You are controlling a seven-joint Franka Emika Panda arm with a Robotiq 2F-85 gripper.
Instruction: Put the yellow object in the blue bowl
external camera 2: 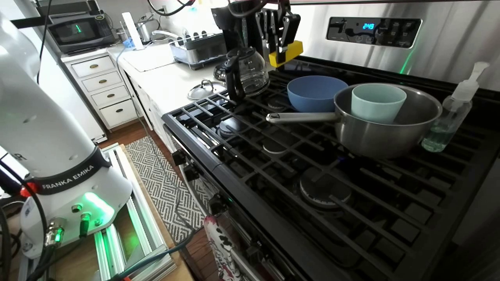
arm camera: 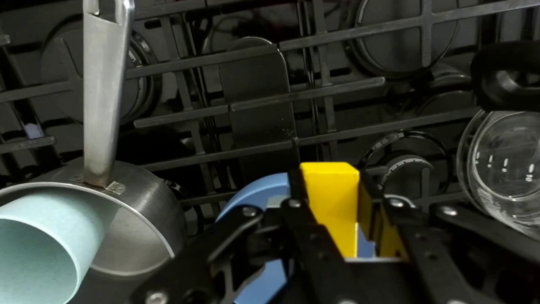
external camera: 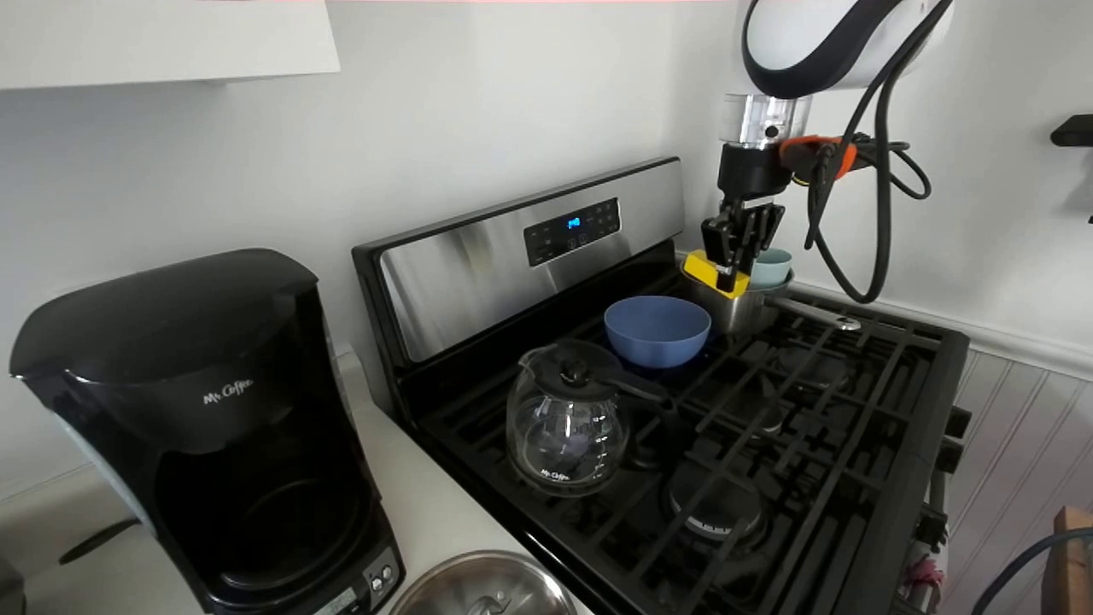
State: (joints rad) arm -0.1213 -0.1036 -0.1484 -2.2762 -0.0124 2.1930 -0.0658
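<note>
Though near the blue bowl [external camera 2: 312, 99], mint cup [external camera 2: 377, 104] inside saucepan [external camera 2: 381, 138].

The bright yellow block [arm camera: 331, 198] is pinched between the jaws, in the air; the round blue bowl [external camera: 657, 333] stands upright, lower than the jaws.

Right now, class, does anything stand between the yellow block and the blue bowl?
Nothing visible: the gripper holds the yellow block higher than the blue bowl, with open air between; the saucepan and carafe stand beside the bowl.
</note>
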